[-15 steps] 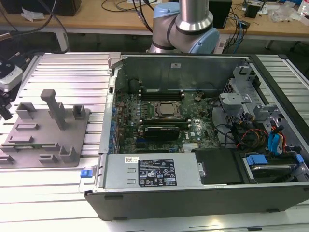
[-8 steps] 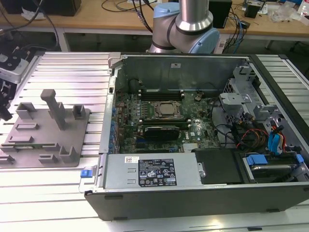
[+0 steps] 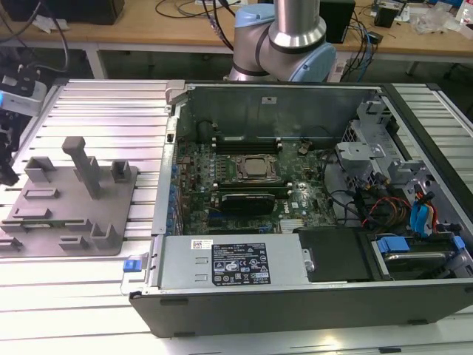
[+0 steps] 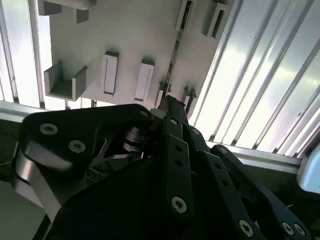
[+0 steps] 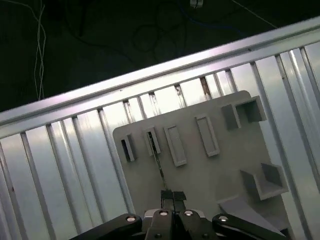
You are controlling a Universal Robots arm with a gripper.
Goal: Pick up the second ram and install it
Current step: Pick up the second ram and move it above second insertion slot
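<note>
Fingers [image 5: 170, 196] clamp end of 2nd ram [image 5: 156, 160]

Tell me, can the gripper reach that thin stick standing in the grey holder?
Likely yes: the gripper hangs close over one end of the second ram, which stands on edge in the grey fixture plate, with nothing between them.

A wooden workbench [image 3: 185, 29] strewn with cables [image 3: 214, 18] runs across twelve o'clock in the exterior view. The ribbed metal table [image 3: 96, 100] glares white under bright light toward seven o'clock.
</note>
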